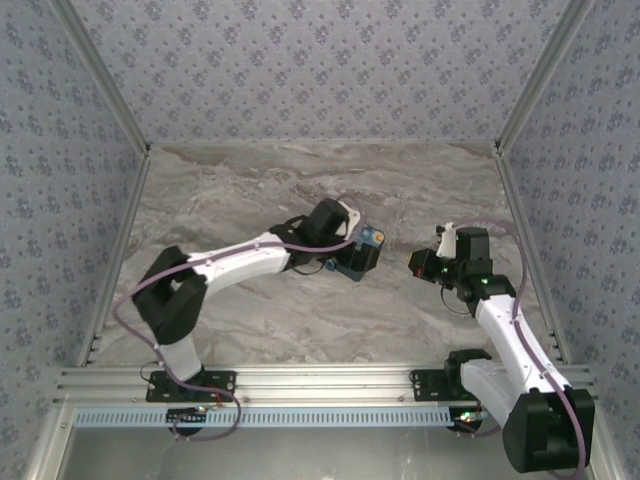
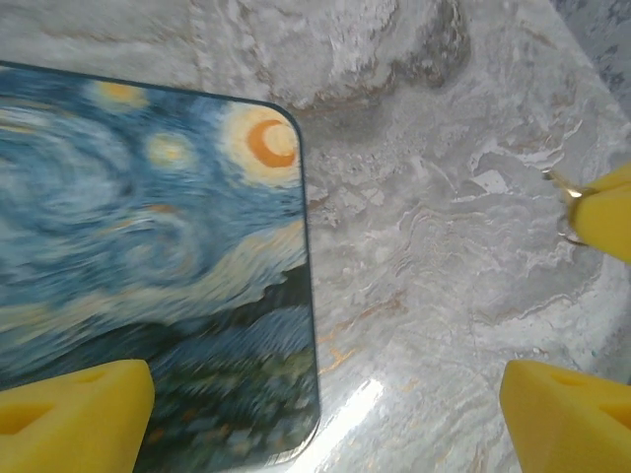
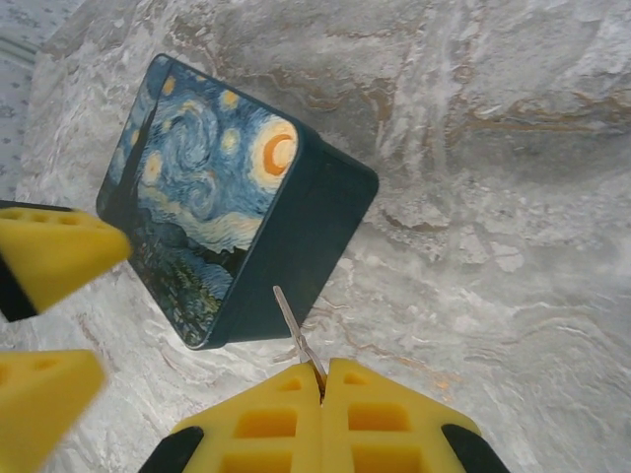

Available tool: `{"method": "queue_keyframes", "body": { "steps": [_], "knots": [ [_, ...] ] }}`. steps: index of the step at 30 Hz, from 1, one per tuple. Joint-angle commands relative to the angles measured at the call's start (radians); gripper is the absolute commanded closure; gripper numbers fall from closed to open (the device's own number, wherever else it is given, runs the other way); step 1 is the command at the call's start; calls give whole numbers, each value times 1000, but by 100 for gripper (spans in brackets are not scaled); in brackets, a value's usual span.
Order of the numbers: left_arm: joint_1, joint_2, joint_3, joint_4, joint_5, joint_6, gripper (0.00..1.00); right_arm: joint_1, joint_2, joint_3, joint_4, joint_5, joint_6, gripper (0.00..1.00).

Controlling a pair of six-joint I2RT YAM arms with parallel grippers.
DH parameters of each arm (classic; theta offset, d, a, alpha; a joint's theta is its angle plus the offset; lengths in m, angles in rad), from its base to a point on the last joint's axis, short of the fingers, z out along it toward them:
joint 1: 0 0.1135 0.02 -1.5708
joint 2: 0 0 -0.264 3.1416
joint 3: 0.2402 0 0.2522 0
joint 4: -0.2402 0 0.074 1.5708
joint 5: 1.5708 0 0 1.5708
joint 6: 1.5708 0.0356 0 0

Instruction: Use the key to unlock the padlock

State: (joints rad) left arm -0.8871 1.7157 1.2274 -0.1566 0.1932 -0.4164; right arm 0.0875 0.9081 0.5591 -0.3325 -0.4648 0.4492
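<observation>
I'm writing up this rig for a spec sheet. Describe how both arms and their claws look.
Both the left arm and the right arm have white links joined by black housings, with a lilac cable looping alongside. The left claw and right claw carry bright yellow wedge fingers; the right's show square moulded pockets.

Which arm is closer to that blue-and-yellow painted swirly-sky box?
Left. The left gripper, open, is right at the painted box; the right gripper, shut on the small silvery key, sits apart to its right.

Left arm (image 1: 240, 260): reaches from lower left toward frame centre.
Left pincer (image 2: 320, 419): fingers wide apart.
Right arm (image 1: 510, 340): bent, lower right.
Right pincer (image 3: 321, 394): fingers pressed together on the key (image 3: 296, 330).
</observation>
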Motion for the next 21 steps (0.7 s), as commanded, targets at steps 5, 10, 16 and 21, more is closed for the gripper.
{"method": "queue_keyframes", "body": {
  "steps": [5, 10, 16, 21],
  "knots": [
    [106, -294, -254, 109, -5, 79, 8, 115, 78, -2, 162, -25, 54, 100],
    [147, -404, -441, 197, 23, 108, 11, 215, 178, 7, 311, -16, 121, 100],
    [199, -368, -553, 324, 106, 70, 18, 276, 327, 40, 446, -30, 207, 100],
    [209, -268, -558, 411, 172, 55, 19, 284, 436, 60, 548, -54, 244, 100]
  ]
}}
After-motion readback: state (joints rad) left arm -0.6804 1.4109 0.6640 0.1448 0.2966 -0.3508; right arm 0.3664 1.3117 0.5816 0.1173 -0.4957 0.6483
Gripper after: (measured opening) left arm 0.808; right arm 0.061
